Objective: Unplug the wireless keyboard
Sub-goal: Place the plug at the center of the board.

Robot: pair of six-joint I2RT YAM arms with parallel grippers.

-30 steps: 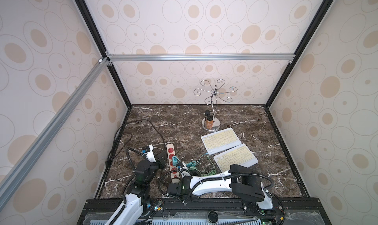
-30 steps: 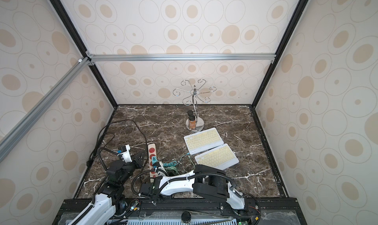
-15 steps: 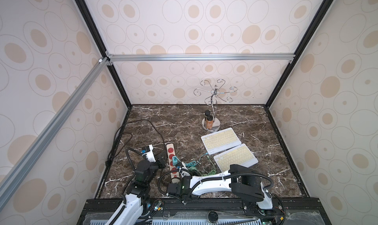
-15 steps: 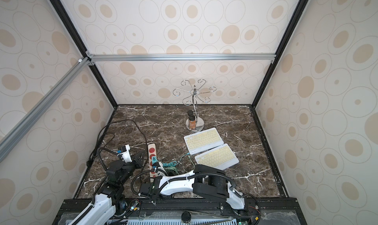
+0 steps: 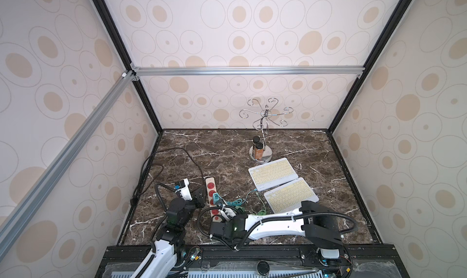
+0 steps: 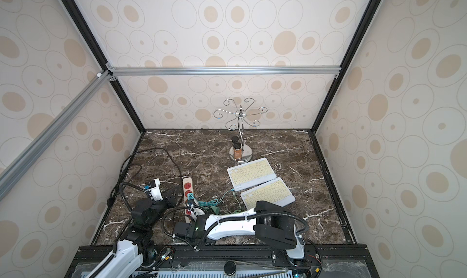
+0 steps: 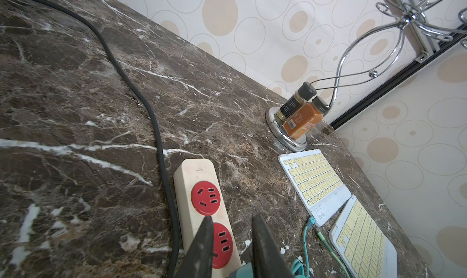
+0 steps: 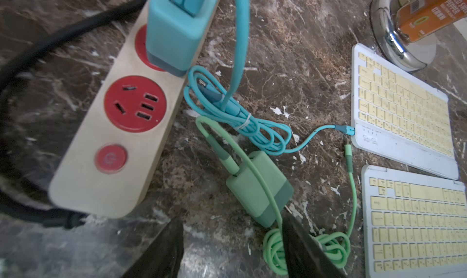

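Two white keyboards with yellow keys lie side by side at the right. The far keyboard [image 8: 401, 105] has a blue cable [image 8: 347, 130] plugged into its edge. That cable's blue charger [image 8: 177, 29] stands in the beige power strip [image 8: 113, 142]. The green charger [image 8: 257, 188] lies loose on the marble. Its cable end [image 8: 348, 147] rests unplugged beside the near keyboard [image 8: 414, 221]. My right gripper [image 8: 232, 249] is open just short of the green charger. My left gripper [image 7: 232, 238] hangs over the strip [image 7: 197, 178], with nothing between its fingers.
A chrome hook stand [image 5: 260, 153] with two spice bottles [image 7: 303, 117] is behind the keyboards. A thick black power cord [image 5: 177, 150] loops across the left of the marble table [image 5: 227, 142]. Patterned walls close in the left, right and back.
My right gripper's jaws have spread apart, and the green charger now lies free on the table in front of them. Only my right arm has shifted.
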